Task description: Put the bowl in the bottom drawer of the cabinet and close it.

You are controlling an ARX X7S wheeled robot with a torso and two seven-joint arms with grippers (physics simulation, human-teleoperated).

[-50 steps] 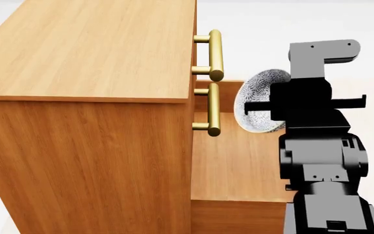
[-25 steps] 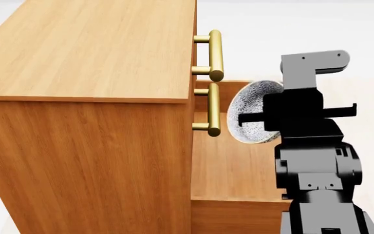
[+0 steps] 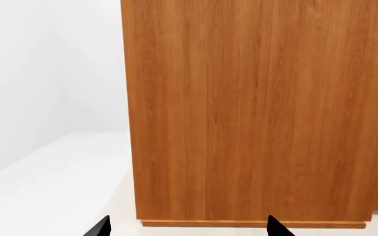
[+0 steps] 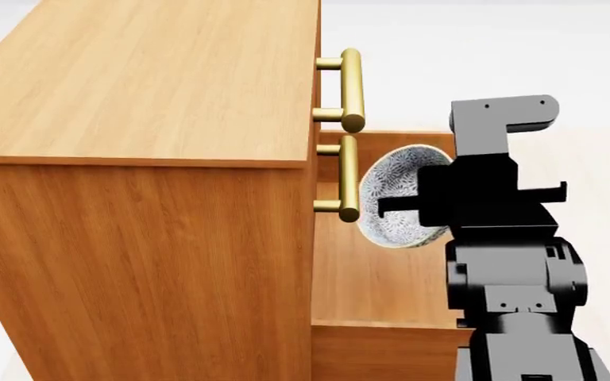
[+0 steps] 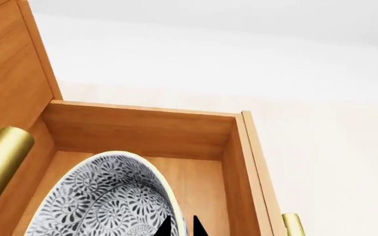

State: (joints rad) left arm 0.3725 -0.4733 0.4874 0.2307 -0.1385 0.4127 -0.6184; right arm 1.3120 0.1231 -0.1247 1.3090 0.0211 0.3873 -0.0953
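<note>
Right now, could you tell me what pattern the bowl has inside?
The bowl is white with a dense pattern of fine grey speckles, clearest in the right wrist view.

The right arm [image 4: 511,278] was built of blocky matte segments, black near the wrist and dark grey below, with small round screw holes. Thin black pointed fingertips [image 3: 274,227] showed beside the cabinet [image 3: 255,113].
</note>
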